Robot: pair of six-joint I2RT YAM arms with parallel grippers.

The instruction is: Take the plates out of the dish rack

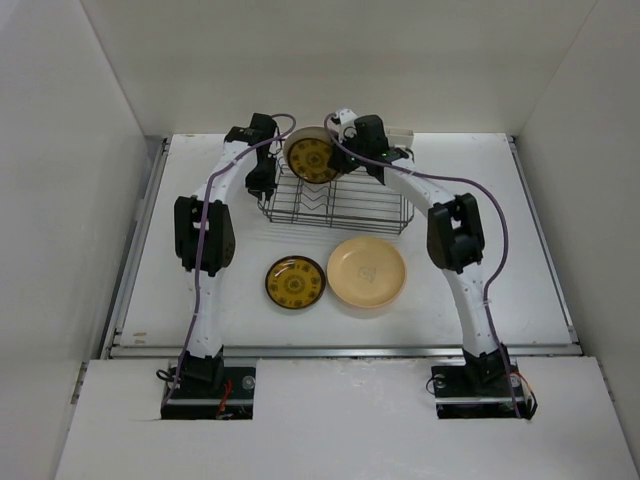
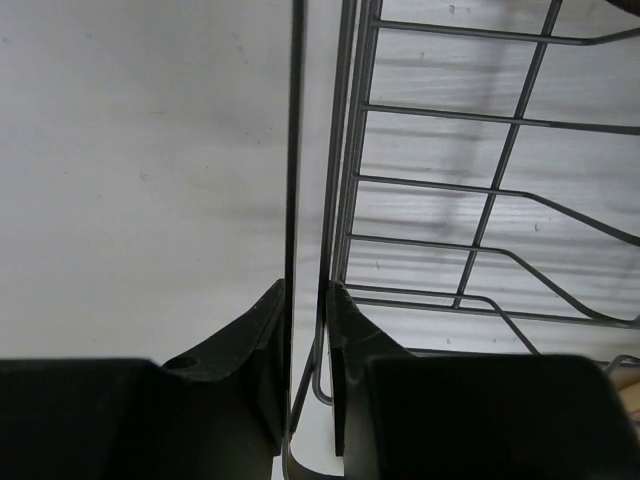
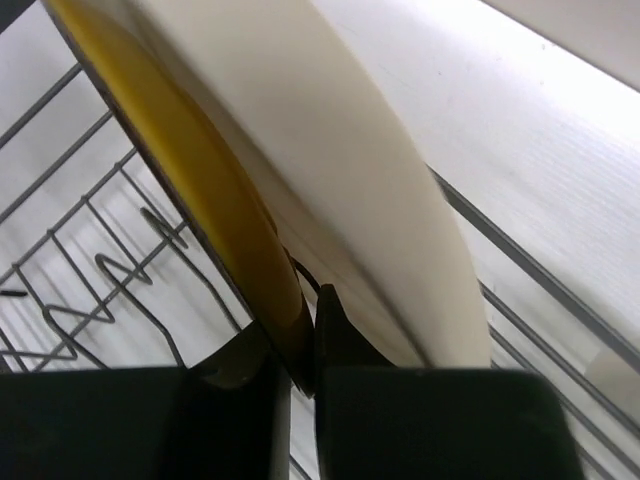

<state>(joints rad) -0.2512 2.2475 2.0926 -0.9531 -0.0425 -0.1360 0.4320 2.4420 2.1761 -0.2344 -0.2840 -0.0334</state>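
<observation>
Plates are partly out: a dark amber patterned plate and a plain peach-yellow plate lie flat, side by side, on the white table in front of the dish rack. As far as the views show, two are left: the standing plate, upright at the rack's far side (glossy amber-yellow face, thin rounded rim) and a cream-white plate behind it. The right gripper is pinched tight on that rim, one finger on each face. The left gripper is closed narrowly around a thin black wire of the rack's edge, seemingly steadying it. The rack is an open wire grid with zigzag dividers.
</observation>
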